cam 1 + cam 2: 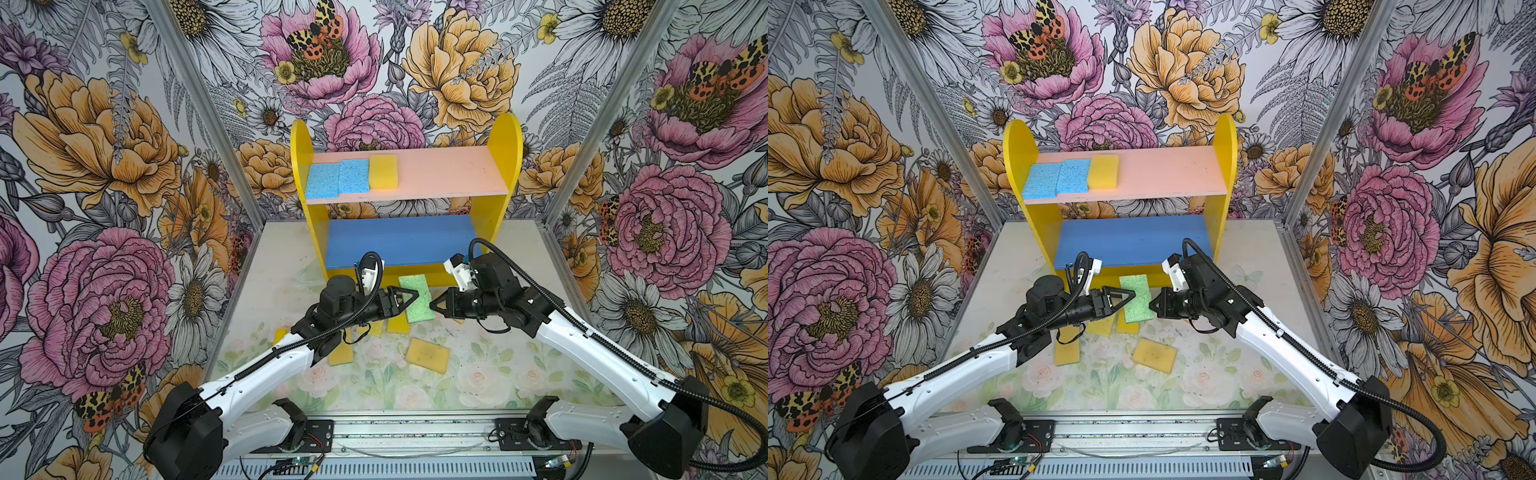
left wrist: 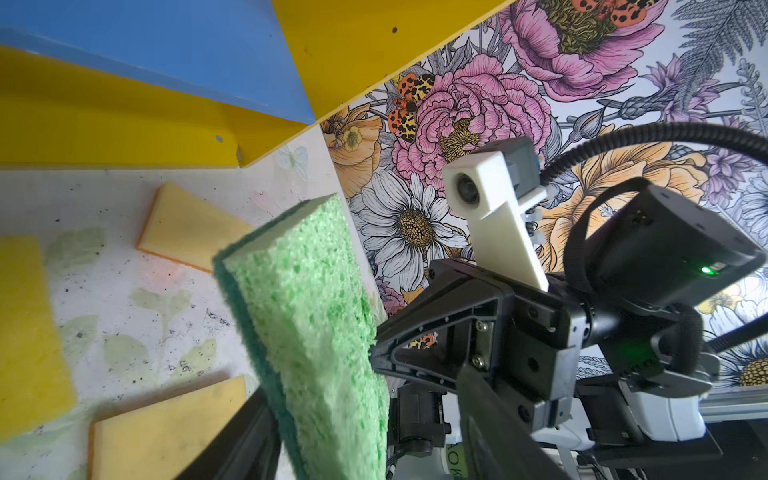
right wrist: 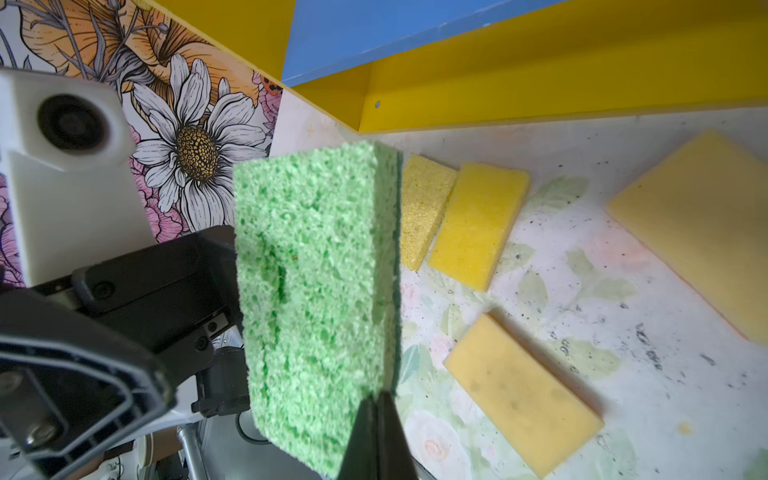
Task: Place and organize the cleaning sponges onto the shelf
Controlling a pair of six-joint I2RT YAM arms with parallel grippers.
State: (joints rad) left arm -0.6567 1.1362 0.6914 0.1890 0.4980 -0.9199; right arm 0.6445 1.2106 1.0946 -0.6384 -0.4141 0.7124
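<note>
The green sponge [image 1: 419,303] [image 3: 316,291] hangs tilted above the table, in front of the shelf [image 1: 503,166]. It sits between the fingers of my left gripper [image 1: 415,297] [image 2: 361,382]. One finger lies against its dark-green face, while the other stands a little off the light face, so the jaws are open around it. My right gripper [image 1: 433,305] [image 3: 376,399] is shut on the sponge's right edge and holds it up. Two blue sponges [image 1: 322,180] [image 1: 354,175] and a yellow sponge [image 1: 383,171] lie in a row at the left of the pink upper board [image 1: 449,174]. The blue lower board [image 1: 399,241] is bare.
Several yellow and tan sponges lie loose on the floral table, among them a tan sponge [image 1: 428,355], a yellow sponge [image 1: 341,353] and another yellow sponge [image 1: 398,326] partly under the arms. Flowered walls close in both sides and the back. A metal rail [image 1: 415,432] runs along the front.
</note>
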